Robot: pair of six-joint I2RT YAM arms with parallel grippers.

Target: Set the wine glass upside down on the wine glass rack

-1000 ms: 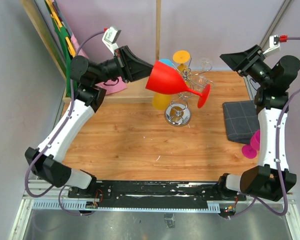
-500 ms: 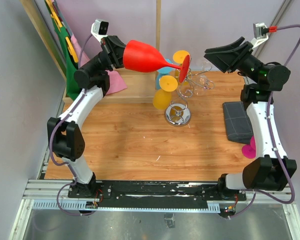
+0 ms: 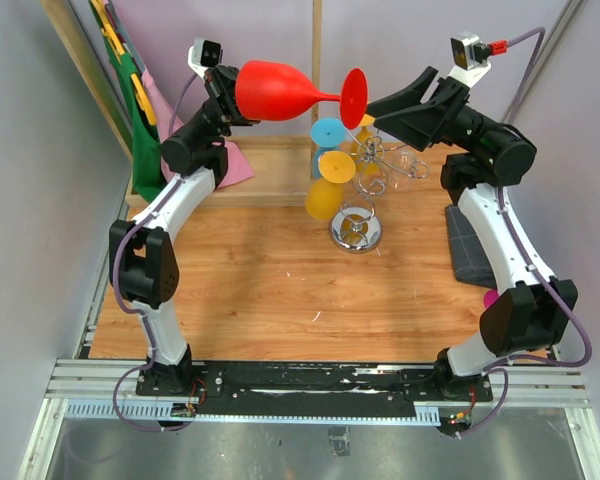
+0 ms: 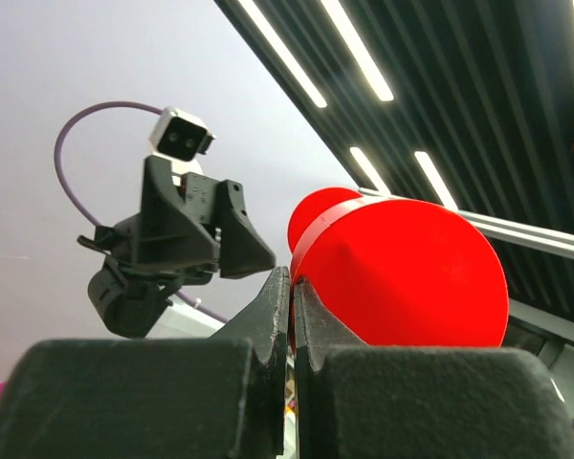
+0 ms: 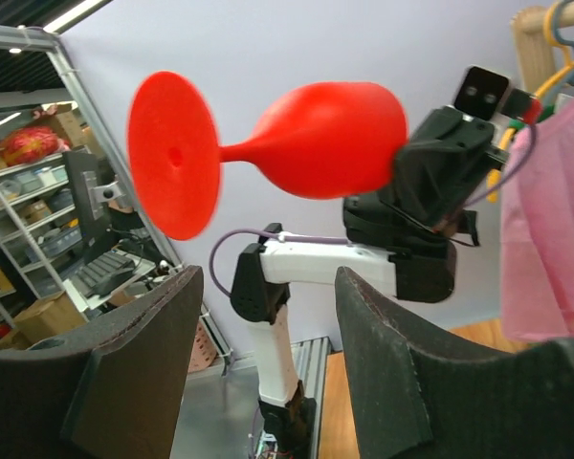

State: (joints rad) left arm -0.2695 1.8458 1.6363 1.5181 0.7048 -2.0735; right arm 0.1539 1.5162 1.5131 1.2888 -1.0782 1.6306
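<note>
Gripping a red wine glass (image 3: 275, 90) by the rim of its bowl, the left gripper (image 3: 228, 95) holds it on its side high in the upper middle of the overhead frame. The stem runs level toward the right of the picture and the round foot stands on edge. The left jaws are pinched tight on the bowl's wall, as the left wrist view shows, with the red bowl bulging just beyond the fingertips.

The right gripper (image 3: 395, 97) hangs in the air just right of the glass's foot. Its jaws are spread apart with nothing between them. In its own wrist view the foot faces the camera, above and to the left of the gap between the fingers.

The wine glass rack (image 3: 370, 160), a chrome wire stand, sits below the foot, near the far middle of the wooden table (image 3: 250, 270). A yellow glass (image 3: 323, 200) and a blue glass (image 3: 327, 131) show at its left side. Its mirrored base (image 3: 356, 232) rests on the wood. The red glass is apart from the rack. A folded grey cloth (image 3: 472, 245) lies at the table's right edge.
</note>
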